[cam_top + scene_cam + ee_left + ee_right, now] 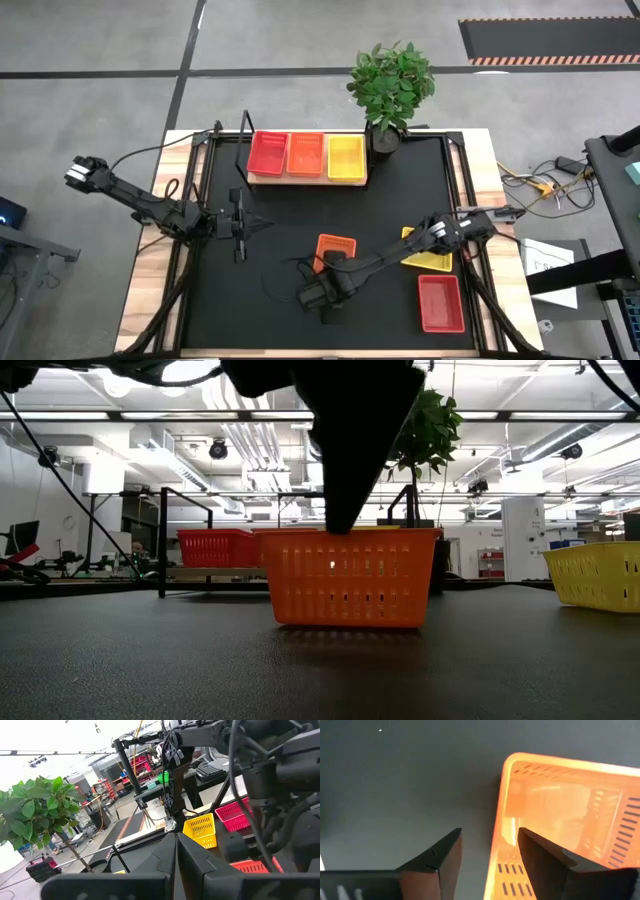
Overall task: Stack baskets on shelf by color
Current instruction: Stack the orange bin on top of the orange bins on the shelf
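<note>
An orange basket (340,246) stands upright on the black tabletop near the middle; it also shows in the low view (345,575). My right gripper (490,831) is open over its near rim. One finger (540,860) is inside the basket and the other finger (442,860) is outside, with the wall (496,845) between them and gaps on both sides. It shows in the high view (331,263) too. The shelf (300,180) at the far side carries a red (268,153), an orange (306,153) and a yellow basket (346,157). My left gripper (258,228) is shut and empty at the left.
A yellow basket (432,258) lies partly under my right arm and a red basket (440,302) lies near the right front. A potted plant (392,85) stands at the shelf's right end. The shelf's black frame (245,140) stands upright at its left end.
</note>
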Controlling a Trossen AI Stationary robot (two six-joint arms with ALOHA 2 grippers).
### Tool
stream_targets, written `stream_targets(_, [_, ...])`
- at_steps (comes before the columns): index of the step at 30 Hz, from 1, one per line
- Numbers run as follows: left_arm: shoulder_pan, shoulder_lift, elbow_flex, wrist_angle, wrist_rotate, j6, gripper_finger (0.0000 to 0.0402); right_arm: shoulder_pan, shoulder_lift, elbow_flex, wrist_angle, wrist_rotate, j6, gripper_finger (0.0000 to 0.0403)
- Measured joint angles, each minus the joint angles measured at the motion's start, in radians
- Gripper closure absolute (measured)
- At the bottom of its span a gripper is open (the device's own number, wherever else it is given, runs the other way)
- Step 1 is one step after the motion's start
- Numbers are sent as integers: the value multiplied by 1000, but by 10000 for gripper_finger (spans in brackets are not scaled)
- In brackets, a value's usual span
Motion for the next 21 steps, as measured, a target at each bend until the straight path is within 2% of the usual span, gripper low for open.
stream_targets(8, [0,-1,0,2,0,-1,400,-25,24,-7,61,-45,-95,269])
stream_targets(16, [0,0,0,3,0,-1,400,-35,24,-8,76,-69,-132,380])
stream_targets(21, [0,0,0,3,1,-1,400,-34,19,9,47,-66,-154,389])
